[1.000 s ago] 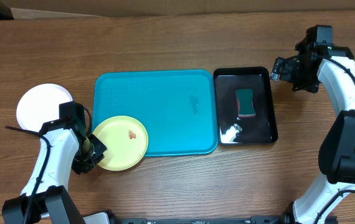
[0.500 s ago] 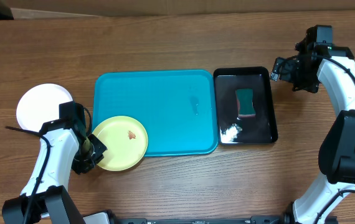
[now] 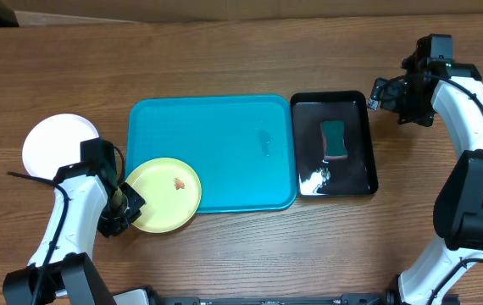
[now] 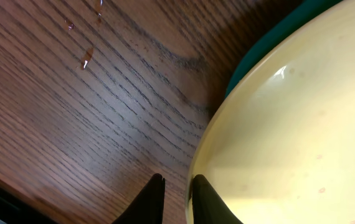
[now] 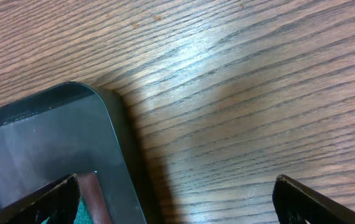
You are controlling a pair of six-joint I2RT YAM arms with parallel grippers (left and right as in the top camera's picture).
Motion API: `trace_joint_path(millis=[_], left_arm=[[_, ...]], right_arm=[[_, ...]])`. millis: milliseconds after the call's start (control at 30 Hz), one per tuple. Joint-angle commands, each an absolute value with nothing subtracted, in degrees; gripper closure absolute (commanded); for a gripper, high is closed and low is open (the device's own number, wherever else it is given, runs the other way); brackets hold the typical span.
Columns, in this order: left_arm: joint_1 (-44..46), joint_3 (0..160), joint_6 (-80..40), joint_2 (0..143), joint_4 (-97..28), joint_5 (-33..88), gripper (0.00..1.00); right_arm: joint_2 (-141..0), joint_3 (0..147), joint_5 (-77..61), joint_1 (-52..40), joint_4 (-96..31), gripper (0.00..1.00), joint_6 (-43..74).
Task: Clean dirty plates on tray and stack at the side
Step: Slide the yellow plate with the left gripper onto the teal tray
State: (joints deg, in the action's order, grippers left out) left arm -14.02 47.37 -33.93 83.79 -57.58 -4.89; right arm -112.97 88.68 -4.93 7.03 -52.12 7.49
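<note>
Yellow-green plate [image 3: 170, 191] rim between left gripper's still-open fingers; right gripper [image 5: 175, 183] gapes wide.

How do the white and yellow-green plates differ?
The white round plastic plate lies on the table left of the turquoise rectangular plastic tray, ungripped; the yellow-green round plastic plate overlaps the tray's corner, rim between the left gripper's still-open fingers. Yellow-green shows a reddish smear; white shows none. Both round, similar size.

Black tray [image 3: 308, 148], green sponge [image 3: 334, 140], wooden table [image 3: 224, 51]
</note>
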Motion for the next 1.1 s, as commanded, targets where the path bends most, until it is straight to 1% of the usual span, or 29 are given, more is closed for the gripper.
trace_joint_path(millis=[0,567,833,967,1067], left_arm=[[-14.2,47.0,-33.2,83.0,-57.6,-4.4,0.81],[-14.2,47.0,-33.2,83.1,-57.1,-4.4,0.82],[-14.2,47.0,-33.2,83.1,-56.8,-4.4,0.84],[-14.2,47.0,-33.2,83.1,-56.8,-4.4,0.88],[-14.2,47.0,-33.2,83.1,-56.7,-4.4,0.89]], right_arm=[[-111.4,89.3,-4.5,6.8,-51.9,0.00,7.7],[-111.4,89.3,-4.5,6.8,-51.9,0.00,7.7],[-111.4,89.3,-4.5,6.8,-51.9,0.00,7.7],[-111.4,89.3,-4.5,6.8,-51.9,0.00,7.7],[-111.4,89.3,-4.6,6.8,-51.9,0.00,7.7]])
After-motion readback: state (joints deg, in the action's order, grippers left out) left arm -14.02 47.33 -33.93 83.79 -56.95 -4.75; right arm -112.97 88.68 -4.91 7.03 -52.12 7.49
